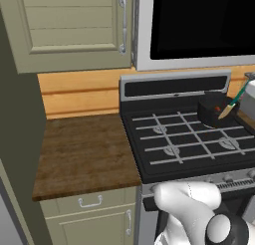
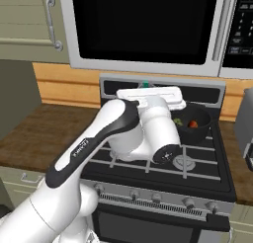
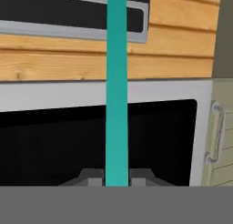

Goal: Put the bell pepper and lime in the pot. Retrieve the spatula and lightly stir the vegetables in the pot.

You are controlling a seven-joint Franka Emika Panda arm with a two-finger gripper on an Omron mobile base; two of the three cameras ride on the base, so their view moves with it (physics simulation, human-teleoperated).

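The black pot (image 1: 211, 109) stands on the stove's back right burner. Inside it lie the red-orange bell pepper (image 2: 193, 124) and the green lime (image 2: 177, 121). My gripper (image 3: 116, 177) is shut on the teal handle of the spatula (image 3: 116, 82), which runs straight away from the fingertips. In the left base view the spatula (image 1: 238, 98) slants down from the upper right, and its cream blade (image 1: 226, 112) reaches into the pot by the pepper (image 1: 217, 108). My arm hides the pot's left side in the right base view, where a bit of the handle (image 2: 146, 84) sticks out above the hand.
The stove's grates (image 1: 184, 139) spread in front of the pot. A wooden counter (image 1: 84, 149) lies to the stove's left. A microwave (image 2: 143, 24) hangs low over the stove, beside a cabinet (image 1: 74, 25). A grey appliance (image 2: 245, 123) stands right of the pot.
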